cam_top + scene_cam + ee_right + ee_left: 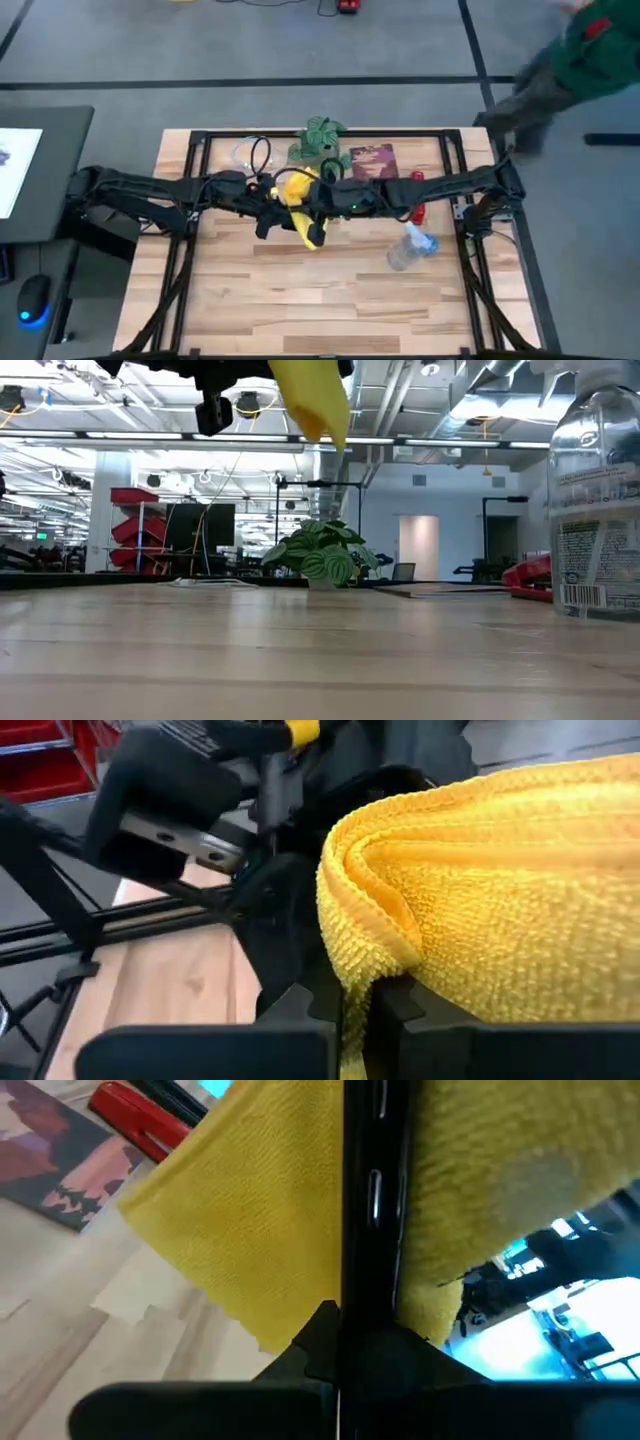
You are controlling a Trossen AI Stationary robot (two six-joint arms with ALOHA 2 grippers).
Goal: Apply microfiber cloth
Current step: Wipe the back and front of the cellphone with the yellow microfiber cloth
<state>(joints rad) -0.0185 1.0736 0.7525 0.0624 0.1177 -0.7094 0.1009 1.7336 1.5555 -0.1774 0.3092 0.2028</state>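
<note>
High view: both arms meet above the middle of the table (250,300), just in front of the potted plant (320,140).
Microfiber cloth: the yellow cloth (300,195) is held in the air between the 2 grippers, just in front of the plant; 1 corner hangs down toward the table without touching it.
Left gripper: the left gripper (272,205) holds a black smartphone (365,1210) by its edge, fingers closed on it; the cloth lies against both sides of the phone.
Right gripper: the right gripper (355,995) is closed on a folded edge of the cloth, which bulges above its fingers.
Low view: only the hanging tip of the cloth shows at the top, above the plant, well clear of the wood.
Dark red booklet: the booklet (372,160) lies flat just beside the plant, on the right arm's side.
Red stapler: the stapler (417,195) lies beyond the booklet from the plant.
Spray bottle: the clear bottle (410,247) lies nearer the front edge than the plant, on the right arm's side.
Person: a person in green (590,50) stands beyond the table, far from the plant.
</note>
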